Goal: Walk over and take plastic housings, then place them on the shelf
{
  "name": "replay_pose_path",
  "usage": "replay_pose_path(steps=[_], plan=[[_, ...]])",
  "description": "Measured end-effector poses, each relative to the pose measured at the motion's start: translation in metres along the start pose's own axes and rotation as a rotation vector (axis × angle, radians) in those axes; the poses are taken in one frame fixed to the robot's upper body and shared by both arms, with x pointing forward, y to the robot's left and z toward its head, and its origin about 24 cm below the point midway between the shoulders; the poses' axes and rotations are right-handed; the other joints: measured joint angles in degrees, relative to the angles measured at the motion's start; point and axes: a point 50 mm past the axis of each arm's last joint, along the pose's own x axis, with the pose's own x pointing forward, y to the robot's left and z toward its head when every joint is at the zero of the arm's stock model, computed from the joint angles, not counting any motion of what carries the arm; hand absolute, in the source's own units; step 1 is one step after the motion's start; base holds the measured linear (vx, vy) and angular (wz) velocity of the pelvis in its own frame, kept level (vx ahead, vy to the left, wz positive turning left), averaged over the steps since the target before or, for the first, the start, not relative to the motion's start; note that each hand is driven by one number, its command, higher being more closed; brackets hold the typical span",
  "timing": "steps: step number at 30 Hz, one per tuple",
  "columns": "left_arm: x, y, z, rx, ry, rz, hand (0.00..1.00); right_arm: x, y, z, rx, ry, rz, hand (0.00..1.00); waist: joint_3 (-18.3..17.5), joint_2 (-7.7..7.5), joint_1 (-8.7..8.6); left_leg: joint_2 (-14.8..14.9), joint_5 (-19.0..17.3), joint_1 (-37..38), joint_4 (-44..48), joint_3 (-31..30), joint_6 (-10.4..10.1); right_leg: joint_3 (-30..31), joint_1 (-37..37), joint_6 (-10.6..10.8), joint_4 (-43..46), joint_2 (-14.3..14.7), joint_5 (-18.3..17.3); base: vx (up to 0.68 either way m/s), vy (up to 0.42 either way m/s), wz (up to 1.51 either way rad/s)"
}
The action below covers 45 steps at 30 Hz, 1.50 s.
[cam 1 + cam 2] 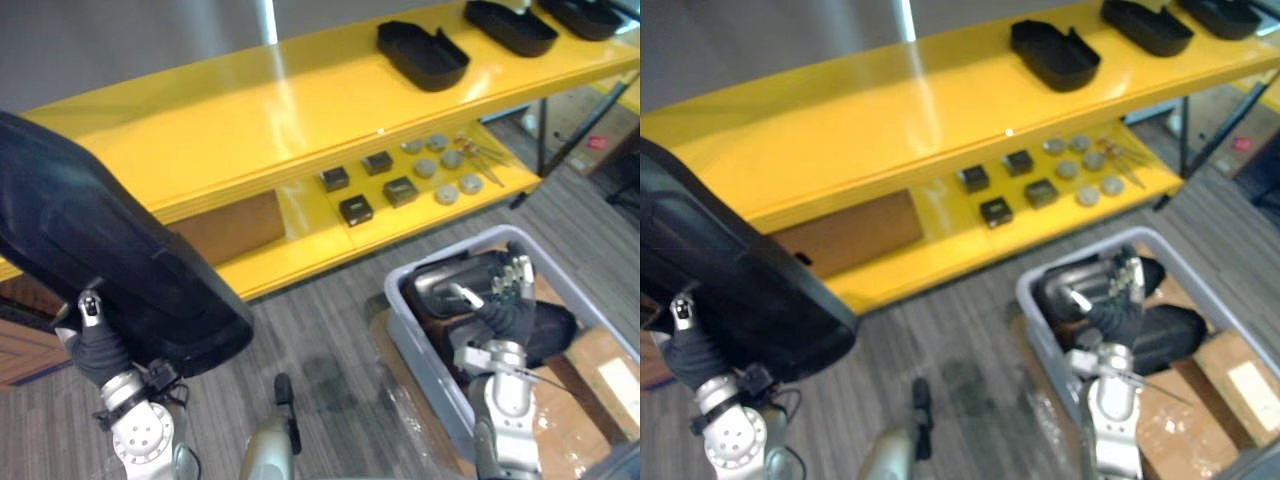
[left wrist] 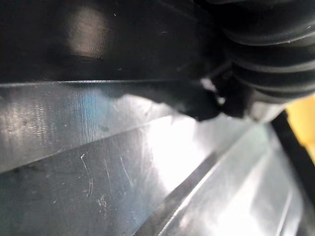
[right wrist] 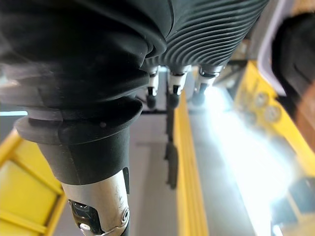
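A large black plastic housing hangs at the left, in front of the yellow shelf. My left hand grips its lower edge, thumb over the rim, and its dark glossy wall sits close against the wrist. My right hand hovers open over the grey bin at the lower right, fingers straight above the black housings lying inside. Three more black housings rest on the shelf's top board at the right.
The shelf's lower board carries small black boxes, several grey discs and a brown cardboard panel. The bin stands on cardboard. Grey carpet lies between the shelf and the bin.
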Motion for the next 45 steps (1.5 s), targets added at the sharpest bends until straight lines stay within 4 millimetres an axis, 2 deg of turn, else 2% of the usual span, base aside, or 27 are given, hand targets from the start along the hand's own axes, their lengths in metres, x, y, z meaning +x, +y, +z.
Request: replay_pose_path(steps=[1, 2, 3, 5, 6, 7, 8, 9, 10, 11, 12, 14, 15, 16, 17, 18, 19, 20, 21, 22, 23, 26, 29, 35, 40, 42, 45], plan=[[0.000, 0.001, 0.000, 0.004, -0.002, 0.002, 1.00, 0.000, 0.001, -0.001, 0.003, 0.004, -0.002, 0.00, -0.3, -0.44, -0.03, -0.4, -0.6, -0.3, 0.7, 0.0, 0.1, -0.2, 0.0, 0.0, 0.0, -0.5, -0.1, 0.20, 0.104, 0.22], [0.002, 0.002, 0.001, 0.007, -0.008, 0.007, 1.00, 0.001, 0.001, -0.003, 0.006, 0.010, -0.009, 0.00, -1.3, -1.89, -0.12, -2.1, -3.1, -1.5, 3.4, 0.2, 0.7, -0.7, 0.4, 0.2, 0.2, -2.0, 0.4, 0.34, 0.159, 0.39], [0.003, -0.001, -0.001, 0.001, -0.004, -0.001, 1.00, 0.005, -0.003, -0.005, -0.006, 0.017, -0.026, 0.00, -1.5, -1.94, -0.49, -3.3, -5.2, -1.9, 6.0, -0.5, 1.9, -0.5, 0.5, 1.3, 3.5, -3.5, 2.6, 0.36, 0.182, 0.45], [0.004, -0.002, -0.001, 0.002, -0.006, -0.011, 1.00, 0.008, -0.007, -0.006, -0.027, 0.022, -0.044, 0.00, -1.6, -1.74, -0.63, -3.7, -6.4, -1.1, 6.7, -1.3, 2.1, -0.4, -1.1, 0.0, 10.0, -4.7, 3.8, 0.29, 0.174, 0.34], [0.007, -0.002, 0.000, 0.016, -0.020, -0.032, 1.00, 0.012, -0.010, -0.006, -0.031, 0.020, -0.066, 0.00, -1.7, -1.78, -0.75, -4.1, -7.5, 1.4, 5.7, -1.9, 2.6, 0.6, -4.1, -1.2, 20.1, -6.6, 7.7, 0.26, 0.162, 0.25], [0.008, -0.001, 0.001, 0.027, -0.028, -0.042, 1.00, 0.013, -0.011, -0.006, -0.030, 0.017, -0.072, 0.00, -1.7, -1.85, -0.79, -4.2, -7.7, 2.8, 4.8, -2.5, 2.8, 1.4, -5.5, -1.8, 24.2, -7.5, 10.4, 0.36, 0.178, 0.34], [0.011, 0.000, 0.003, 0.043, -0.043, -0.056, 1.00, 0.015, -0.012, -0.005, -0.032, 0.010, -0.084, 0.00, -1.6, -1.71, -1.12, -4.7, -8.0, 6.1, 2.4, -3.6, 3.2, 3.5, -8.2, -3.4, 31.5, -8.8, 17.1, 0.47, 0.167, 0.35], [0.014, 0.000, 0.005, 0.052, -0.058, -0.070, 1.00, 0.016, -0.013, -0.006, -0.040, 0.013, -0.086, 0.00, -1.6, -1.63, -1.73, -5.0, -8.8, 9.4, -0.2, -4.8, 4.0, 5.8, -11.3, -5.7, 39.5, -8.9, 14.9, 0.40, 0.130, 0.39], [0.015, -0.001, 0.005, 0.054, -0.061, -0.071, 1.00, 0.018, -0.011, -0.007, -0.046, 0.012, -0.081, 0.00, -1.5, -1.55, -2.14, -5.1, -8.9, 11.0, -1.4, -5.5, 4.1, 6.9, -13.3, -6.2, 43.0, -8.4, 12.2, 0.46, 0.120, 0.47], [0.017, -0.002, 0.004, 0.053, -0.061, -0.068, 1.00, 0.018, -0.011, -0.007, -0.050, 0.012, -0.079, 0.00, -1.2, -0.91, -2.88, -5.0, -8.9, 14.4, -3.6, -7.2, 4.1, 8.5, -16.4, -6.1, 46.7, -6.5, 7.9, 0.29, 0.058, 0.45], [0.017, -0.002, 0.003, 0.054, -0.061, -0.069, 1.00, 0.017, -0.011, -0.008, -0.056, 0.016, -0.079, 0.00, -1.0, -0.65, -3.34, -4.9, -8.9, 16.1, -4.6, -7.8, 4.1, 8.9, -17.6, -6.2, 46.9, -5.5, 6.5, 0.42, 0.057, 0.66], [0.018, -0.007, 0.003, 0.043, -0.062, -0.084, 1.00, 0.012, -0.018, -0.010, -0.073, 0.033, -0.091, 0.00, -1.0, -0.13, -5.12, -4.7, -9.2, 19.4, -5.9, -11.0, 3.2, 9.1, -21.9, -6.9, 40.2, -2.3, 2.6, 0.32, -0.027, 0.77], [0.019, -0.010, 0.002, 0.036, -0.064, -0.088, 1.00, 0.012, -0.020, -0.010, -0.077, 0.034, -0.097, 0.00, -0.9, -0.06, -5.46, -4.5, -9.4, 19.7, -5.9, -12.0, 2.8, 9.7, -23.1, -7.0, 37.1, -1.2, 2.5, 0.28, -0.108, 0.81], [0.023, -0.016, 0.001, 0.022, -0.067, -0.102, 1.00, 0.010, -0.025, -0.010, -0.094, 0.034, -0.112, 0.00, -0.9, 0.08, -5.92, -4.0, -9.8, 19.8, -5.8, -13.9, 2.2, 12.6, -25.0, -6.7, 29.8, 1.4, 2.7, 0.25, -0.172, 0.91], [0.027, -0.024, -0.002, 0.011, -0.066, -0.127, 1.00, 0.008, -0.033, -0.010, -0.113, 0.035, -0.136, 0.00, -0.9, 0.03, -6.50, -3.8, -10.3, 19.8, -5.7, -15.9, 1.4, 17.2, -26.3, -5.6, 21.8, 3.8, 3.6, 0.24, -0.199, 0.99], [0.029, -0.028, -0.004, 0.011, -0.060, -0.139, 1.00, 0.007, -0.037, -0.009, -0.121, 0.035, -0.150, 0.00, -0.9, -0.08, -7.05, -3.9, -10.7, 19.9, -5.5, -17.2, 0.8, 19.7, -26.2, -4.6, 17.7, 4.7, 4.4, 0.23, -0.231, 1.23], [0.030, -0.034, -0.008, 0.016, -0.046, -0.167, 1.00, 0.003, -0.046, -0.006, -0.143, 0.031, -0.180, 0.00, -1.6, -1.23, -7.93, -5.1, -11.7, 19.9, -4.8, -19.4, -0.7, 24.2, -25.4, -3.9, 10.7, 5.1, 9.5, 0.23, -0.274, 1.15], [0.029, -0.039, -0.010, 0.029, -0.044, -0.192, 1.00, 0.000, -0.052, -0.004, -0.168, 0.025, -0.192, 0.00, -1.6, -2.13, -8.52, -6.4, -12.9, 20.2, -4.2, -20.8, -1.9, 25.9, -25.0, -1.9, 9.3, 4.3, 14.4, 0.23, -0.283, 1.06], [0.025, -0.043, -0.016, 0.034, -0.014, -0.205, 1.00, 0.000, -0.058, -0.003, -0.196, 0.026, -0.194, 0.00, -1.5, -0.24, -8.23, -4.9, -13.3, 20.5, -3.5, -21.9, -2.3, 24.0, -23.5, -2.5, 9.2, 4.9, 14.3, 0.24, -0.254, 0.64], [0.019, -0.047, -0.019, 0.035, 0.008, -0.232, 1.00, 0.000, -0.064, 0.000, -0.235, 0.021, -0.188, 0.00, -2.1, 1.56, -8.05, -3.1, -14.0, 20.5, -3.4, -21.6, -3.0, 22.7, -21.6, -3.1, 6.2, 6.7, 14.7, 0.27, -0.223, 0.11], [0.018, -0.049, -0.018, 0.046, -0.004, -0.247, 1.00, 0.004, -0.064, 0.003, -0.242, 0.010, -0.181, 0.00, -3.0, 3.03, -6.99, -1.5, -14.3, 20.9, -4.0, -21.2, -3.6, 23.0, -21.3, -3.6, 5.0, 8.4, 15.2, 0.27, -0.196, -0.11], [0.021, -0.052, -0.015, 0.037, -0.017, -0.248, 1.00, 0.014, -0.058, 0.010, -0.219, -0.035, -0.173, 0.00, -3.1, 3.21, -6.90, 0.9, -14.4, 21.9, -5.2, -19.1, -4.0, 23.2, -19.8, -4.6, 1.6, 10.7, 16.3, 0.15, -0.109, -0.23], [0.021, -0.053, -0.015, 0.031, -0.018, -0.245, 1.00, 0.018, -0.054, 0.022, -0.203, -0.091, -0.171, 0.00, -3.0, 3.07, -7.02, 1.1, -14.4, 21.8, -5.8, -18.5, -4.1, 23.4, -19.2, -4.6, -0.8, 11.0, 17.3, 0.09, -0.018, -0.11], [0.021, -0.053, -0.015, 0.025, -0.016, -0.231, 1.00, 0.017, -0.049, 0.034, -0.147, -0.157, -0.184, 0.00, -2.5, 3.51, -6.92, -0.1, -14.3, 21.7, -5.8, -20.9, -4.3, 21.0, -16.4, -4.3, -3.8, 9.4, 17.9, 0.01, 0.054, 0.24], [0.023, -0.056, -0.007, 0.007, -0.051, -0.234, 1.00, 0.011, -0.051, 0.043, -0.129, -0.194, -0.208, 0.00, -1.9, 4.36, -7.01, -0.9, -11.2, 21.1, -9.0, -22.0, -4.6, 17.9, -16.1, -4.4, -4.6, 8.2, 17.8, -0.04, 0.012, 0.38], [0.024, -0.056, -0.005, 0.005, -0.057, -0.235, 1.00, 0.008, -0.051, 0.044, -0.130, -0.194, -0.212, 0.00, -1.8, 4.59, -7.13, -0.7, -11.1, 21.6, -9.3, -21.5, -4.7, 18.2, -16.1, -4.4, -4.6, 8.3, 17.8, -0.04, -0.016, -0.08], [0.029, -0.061, -0.002, 0.013, -0.075, -0.257, 1.00, -0.001, -0.053, 0.045, -0.136, -0.185, -0.211, 0.00, -1.8, 4.76, -7.43, -0.3, -11.1, 23.6, -10.6, -17.6, -4.7, 20.5, -16.1, -4.5, -4.6, 9.0, 18.1, -0.03, 0.004, -0.46]])
